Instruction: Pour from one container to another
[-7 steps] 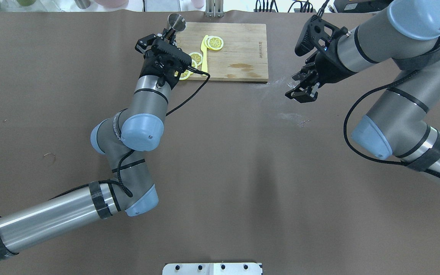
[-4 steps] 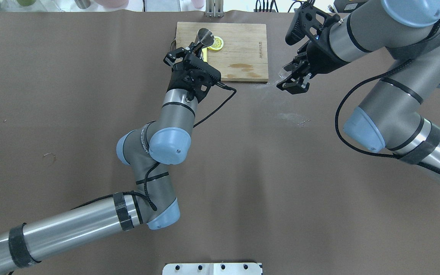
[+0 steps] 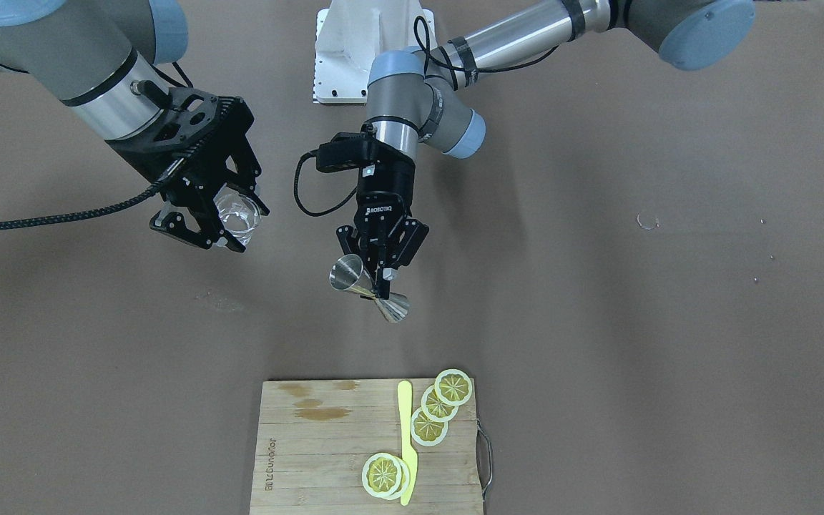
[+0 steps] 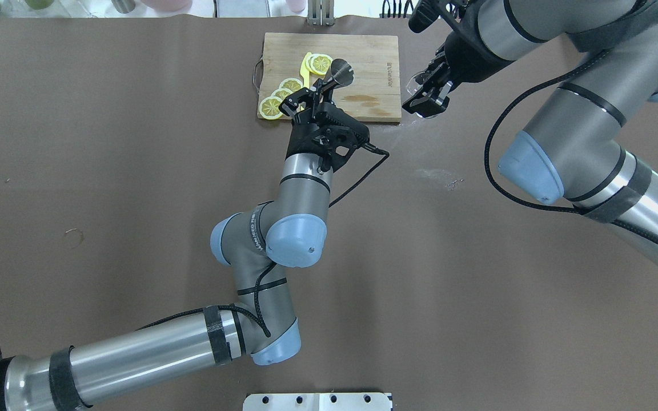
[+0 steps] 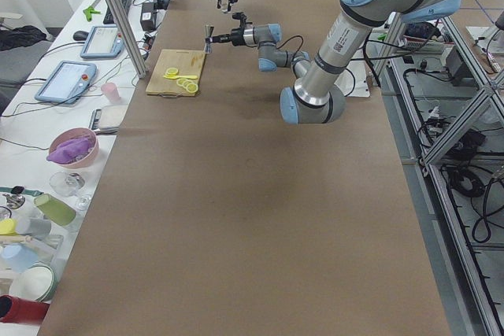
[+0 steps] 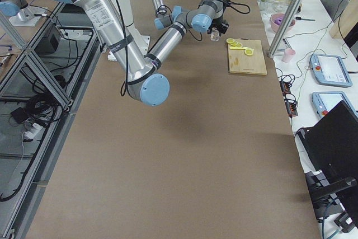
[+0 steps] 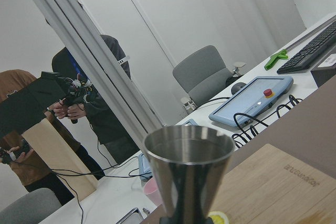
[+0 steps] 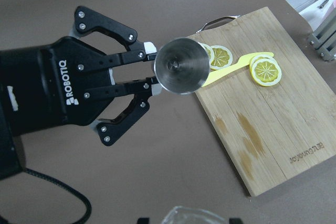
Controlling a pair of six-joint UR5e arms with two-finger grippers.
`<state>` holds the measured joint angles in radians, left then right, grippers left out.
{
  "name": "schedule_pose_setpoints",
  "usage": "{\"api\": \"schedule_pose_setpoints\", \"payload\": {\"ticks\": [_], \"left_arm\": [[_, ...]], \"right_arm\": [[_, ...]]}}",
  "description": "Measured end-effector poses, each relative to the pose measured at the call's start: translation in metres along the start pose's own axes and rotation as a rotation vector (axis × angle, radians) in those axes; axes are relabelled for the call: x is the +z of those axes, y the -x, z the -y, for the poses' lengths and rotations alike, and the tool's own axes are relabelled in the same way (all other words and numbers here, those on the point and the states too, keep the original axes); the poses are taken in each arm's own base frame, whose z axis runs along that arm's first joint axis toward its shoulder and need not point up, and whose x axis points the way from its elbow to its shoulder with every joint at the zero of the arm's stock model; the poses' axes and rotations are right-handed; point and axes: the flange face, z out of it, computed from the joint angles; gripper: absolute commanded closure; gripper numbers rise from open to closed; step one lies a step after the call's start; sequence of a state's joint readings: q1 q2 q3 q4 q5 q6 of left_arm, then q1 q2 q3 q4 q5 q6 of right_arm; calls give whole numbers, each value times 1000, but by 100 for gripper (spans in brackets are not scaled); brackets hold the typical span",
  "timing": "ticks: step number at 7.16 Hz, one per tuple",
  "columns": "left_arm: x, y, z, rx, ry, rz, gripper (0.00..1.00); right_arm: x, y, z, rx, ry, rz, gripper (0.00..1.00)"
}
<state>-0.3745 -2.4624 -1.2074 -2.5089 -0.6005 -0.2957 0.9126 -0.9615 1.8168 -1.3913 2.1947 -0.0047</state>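
Brown table (image 3: 598, 286) with a wooden cutting board (image 3: 312, 443) at its operator-side edge. On the board are lemon slices (image 3: 428, 427) and a yellow knife (image 3: 406, 443). Light stains show on the table by the board's corner (image 4: 437, 176).

Left gripper (image 3: 382, 275) reaches out near level, fingers pinched on the narrow waist of the steel jigger (image 3: 347, 275). The jigger is held clear of the table, just short of the board's robot-side edge in the front view and over the board in the overhead view (image 4: 340, 71). The left side view shows it about upright (image 5: 209, 35); the exact tilt is hard to judge. The left wrist view looks straight at the upper cone (image 7: 189, 166), with people behind a post in the background. The right wrist view looks down into that cone's mouth (image 8: 181, 65), with the left gripper (image 8: 150, 69) clamped behind it.

Right gripper (image 3: 229, 222) is raised off the table with its fingers closed around the clear glass tumbler (image 3: 237, 211). The glass is apart from the jigger, on the robot's right of it. The overhead view shows the right gripper (image 4: 426, 100) beside the board's corner, with the glass barely visible. The glass rim shows at the bottom of the right wrist view (image 8: 191, 216). Cannot tell what is in either container.
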Motion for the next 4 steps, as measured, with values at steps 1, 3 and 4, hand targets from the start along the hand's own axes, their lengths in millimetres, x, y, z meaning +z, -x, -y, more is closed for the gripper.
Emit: {"api": "schedule_pose_setpoints", "payload": {"ticks": [1,3,4], "left_arm": [[-1,-5,2,1,0,-2,100],[-7,-13,5,0,0,-13,100],[-10,-19,7,0,1,-21,100]], "right_arm": [[-1,-1,1,5,3,-1,100],[-3,-6,0,12,7,-4,100],[-3,-8,0,17,11,-6,100]]}}
